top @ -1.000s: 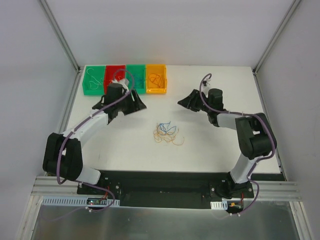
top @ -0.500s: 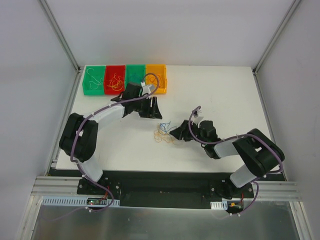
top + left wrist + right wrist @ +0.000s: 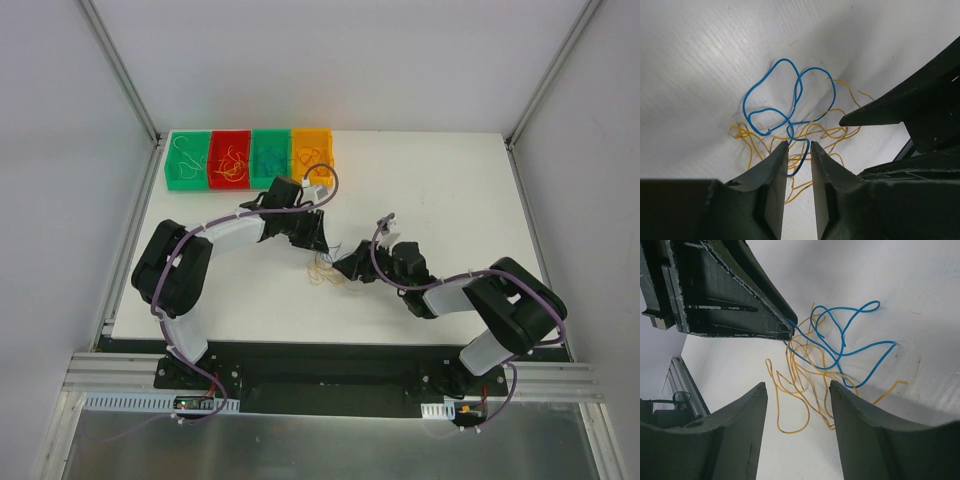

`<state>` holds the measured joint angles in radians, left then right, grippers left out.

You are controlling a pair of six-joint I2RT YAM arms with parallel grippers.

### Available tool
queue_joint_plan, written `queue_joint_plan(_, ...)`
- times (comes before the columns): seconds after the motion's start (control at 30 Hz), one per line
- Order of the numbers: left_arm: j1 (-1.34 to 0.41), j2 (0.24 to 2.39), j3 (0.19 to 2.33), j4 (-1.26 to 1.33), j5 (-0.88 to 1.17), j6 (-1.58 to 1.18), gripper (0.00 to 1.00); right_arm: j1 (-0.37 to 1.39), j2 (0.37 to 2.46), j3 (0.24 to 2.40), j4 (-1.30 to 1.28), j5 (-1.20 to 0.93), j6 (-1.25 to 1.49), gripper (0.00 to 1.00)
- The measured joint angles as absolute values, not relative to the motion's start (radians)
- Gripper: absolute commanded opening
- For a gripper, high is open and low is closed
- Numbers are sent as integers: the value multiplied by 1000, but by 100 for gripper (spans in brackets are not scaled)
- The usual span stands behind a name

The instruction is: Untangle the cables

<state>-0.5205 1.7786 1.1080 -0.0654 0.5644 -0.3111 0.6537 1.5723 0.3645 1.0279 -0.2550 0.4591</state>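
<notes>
The cables (image 3: 322, 272) lie in a small tangle at the middle of the white table, blue loops over thin yellow ones. From the far left my left gripper (image 3: 318, 240) comes down on the tangle. In the left wrist view the left gripper (image 3: 799, 147) has its jaws narrowly apart, and a loop of blue cable (image 3: 789, 122) lies between the tips over yellow cables (image 3: 740, 132). My right gripper (image 3: 350, 268) sits at the tangle's right. Seen from the right wrist, the right gripper (image 3: 797, 385) stands wide open, with yellow cables (image 3: 795, 372) between its fingers and a blue cable (image 3: 867, 347) beyond.
A row of green, red, green and orange bins (image 3: 250, 158) holding loose cables stands at the table's far left. The two grippers nearly touch: a left finger (image 3: 730, 290) looms in the right wrist view, and a right finger (image 3: 900, 100) in the left wrist view.
The left gripper has come from the bins down to the tangle, and its jaws have narrowed. The right gripper came down and in to the tangle's right side.
</notes>
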Motion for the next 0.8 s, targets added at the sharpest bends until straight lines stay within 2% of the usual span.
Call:
queue_joint_plan(0.13,-520,1779,1101,-66,548,-289,1,682,1572,412,944,-234,425,52)
queue_joint_plan(0.33,-519,1770,1100,-74,535,-268,0,760,1572,524,775,-149,353,49)
queue_joint_plan(0.4,-519,1735,1091,-86,523,-268,0,781,1576,560,717,-115,333,45)
queue_joint_plan(0.47,-517,1653,1067,-96,509,-273,0,796,1588,591,672,-87,321,35)
queue_joint_plan(0.53,-517,1521,1035,-104,487,-287,0,799,1603,612,634,-60,312,18)
queue_joint_plan(0.6,-516,1340,1005,-111,459,-308,0,799,1617,627,594,-25,308,7)
queue_joint_plan(0.8,-516,829,1036,-141,301,-329,0,778,1633,643,509,67,326,1)
